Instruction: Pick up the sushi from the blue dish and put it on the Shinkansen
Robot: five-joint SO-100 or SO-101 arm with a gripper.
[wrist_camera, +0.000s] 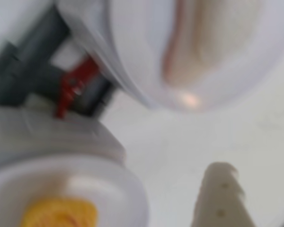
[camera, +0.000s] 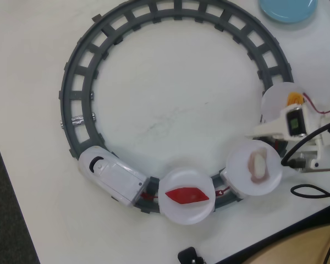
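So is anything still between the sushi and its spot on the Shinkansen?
No. The sushi already lies on a white plate of the Shinkansen; the blue dish shows nothing on its visible part. The hand sits just beside that plate; nothing visible is in its grip.

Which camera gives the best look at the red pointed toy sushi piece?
The overhead view: the red pointed piece lies whole and sharp on its round white plate. The wrist view, close and blurred, doesn't show it at all.
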